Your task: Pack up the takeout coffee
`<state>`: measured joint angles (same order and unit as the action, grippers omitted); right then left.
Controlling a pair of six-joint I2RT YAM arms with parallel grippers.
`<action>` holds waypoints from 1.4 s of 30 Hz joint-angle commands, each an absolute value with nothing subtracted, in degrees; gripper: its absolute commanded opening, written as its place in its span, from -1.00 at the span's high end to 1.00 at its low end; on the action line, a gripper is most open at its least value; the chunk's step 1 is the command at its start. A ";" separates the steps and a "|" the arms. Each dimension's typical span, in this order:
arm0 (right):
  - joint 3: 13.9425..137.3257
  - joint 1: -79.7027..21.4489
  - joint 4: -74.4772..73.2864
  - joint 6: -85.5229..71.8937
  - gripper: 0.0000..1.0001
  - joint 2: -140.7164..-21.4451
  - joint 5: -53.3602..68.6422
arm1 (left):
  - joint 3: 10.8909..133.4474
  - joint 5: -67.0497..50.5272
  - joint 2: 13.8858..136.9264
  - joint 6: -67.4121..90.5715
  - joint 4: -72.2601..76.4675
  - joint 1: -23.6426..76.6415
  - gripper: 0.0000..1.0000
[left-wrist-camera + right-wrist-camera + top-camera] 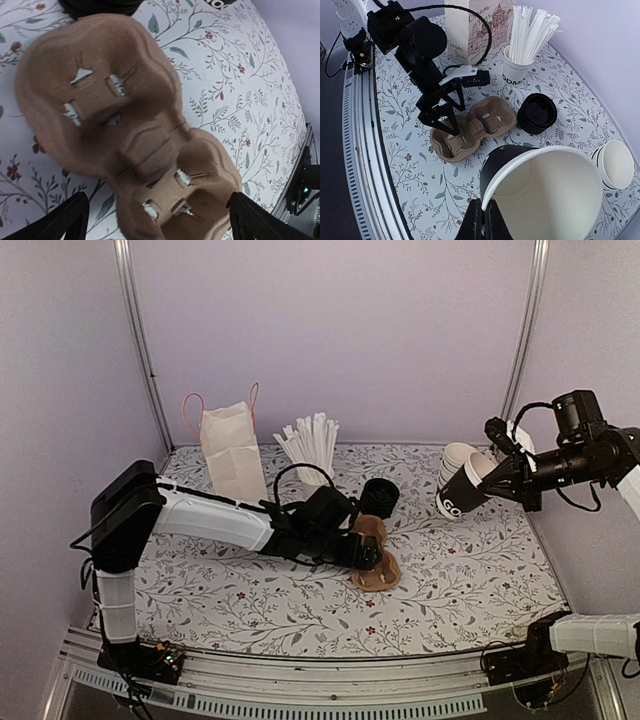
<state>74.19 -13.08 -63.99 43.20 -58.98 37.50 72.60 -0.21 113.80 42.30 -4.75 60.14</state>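
left gripper (160, 222) jaws spread wide, empty, over brown cup carrier (485, 120) | right gripper (482, 215) pinched on rim of 1 lidless black cup (545, 195), aloft well right of carrier

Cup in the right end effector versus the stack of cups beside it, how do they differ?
The held cup is single, tilted, its rim pinched by the right end effector; the cup stack is several nested cups resting on the table, untouched. Both are lidless, white inside; the held cup is black outside, the stack white.
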 commanded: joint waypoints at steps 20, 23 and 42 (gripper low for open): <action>79.78 -13.21 -58.93 39.85 1.00 -60.25 35.07 | 99.09 -17.72 129.42 28.93 -7.80 72.70 -0.88; 78.09 -13.27 -58.96 40.36 1.00 -60.91 36.15 | 87.15 -19.31 121.15 28.75 -7.02 72.94 -0.87; 78.69 -47.07 -56.11 43.13 1.00 -77.55 14.89 | 46.00 3.99 84.30 45.71 -8.37 65.10 -0.82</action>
